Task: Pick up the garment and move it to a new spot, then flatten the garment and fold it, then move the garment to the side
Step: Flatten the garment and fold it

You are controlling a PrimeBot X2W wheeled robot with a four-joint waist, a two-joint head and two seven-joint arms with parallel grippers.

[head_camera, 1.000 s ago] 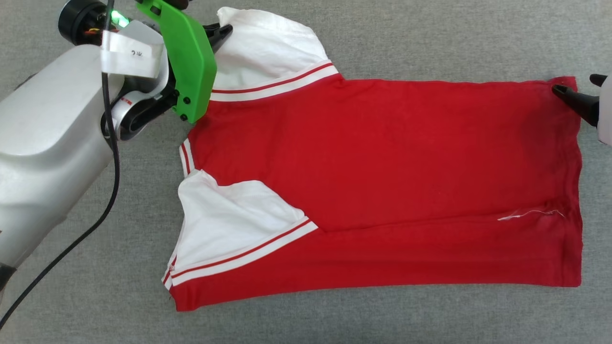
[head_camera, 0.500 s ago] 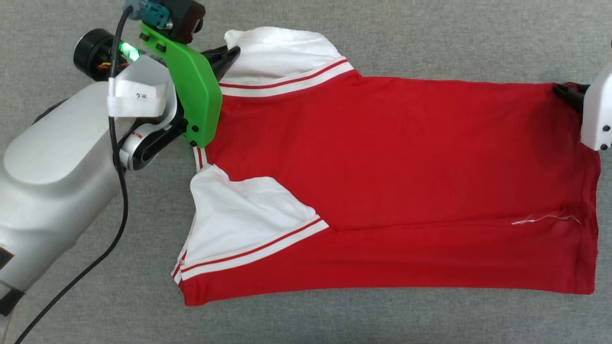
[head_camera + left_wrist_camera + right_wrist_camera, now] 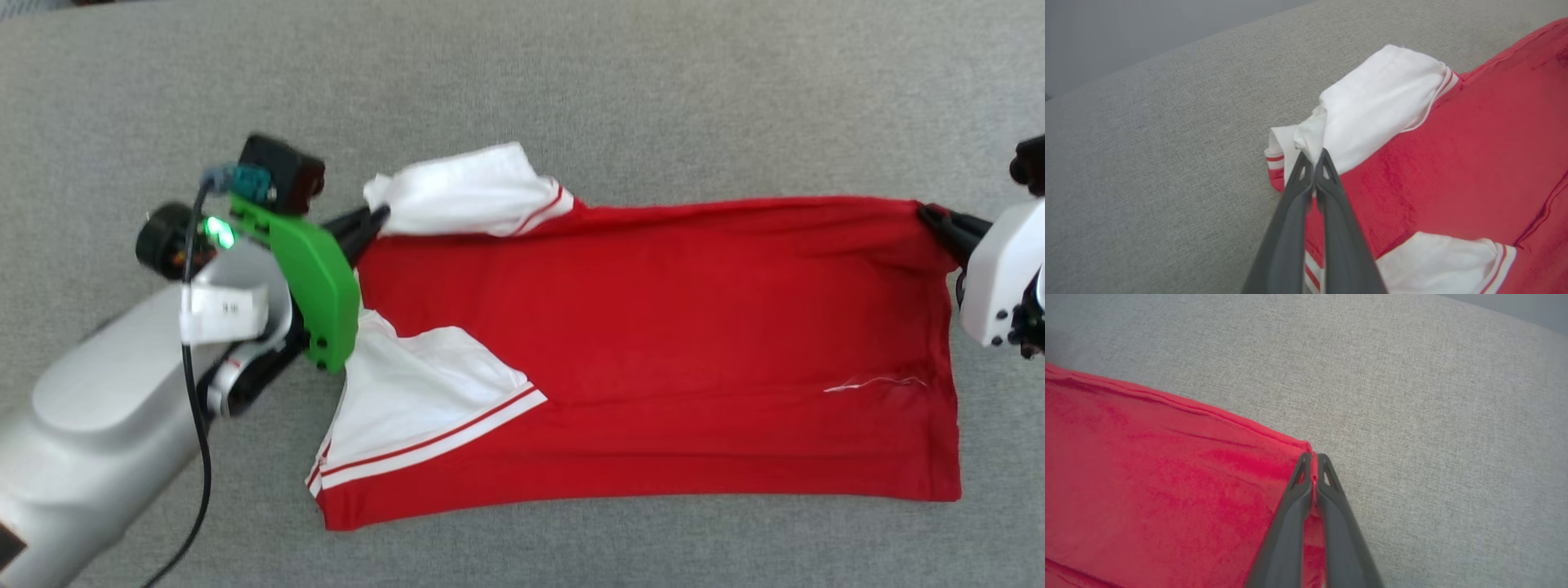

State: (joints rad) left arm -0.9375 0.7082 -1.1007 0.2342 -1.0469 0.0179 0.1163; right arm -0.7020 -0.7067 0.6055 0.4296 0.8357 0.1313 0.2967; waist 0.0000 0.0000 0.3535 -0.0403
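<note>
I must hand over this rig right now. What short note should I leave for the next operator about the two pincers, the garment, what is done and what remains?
Left pincer: shut on the garment, at the far white sleeve by the shoulder.
Right pincer: shut on the far hem corner.
Garment: spread across the grey surface, plain red side up. The near white sleeve lies folded over the body, and the far edge is stretched between the pincers.
Done: garment flattened, near side folded in, far edge gripped and lifted.
Left: finish folding it, then move it to the side.
</note>
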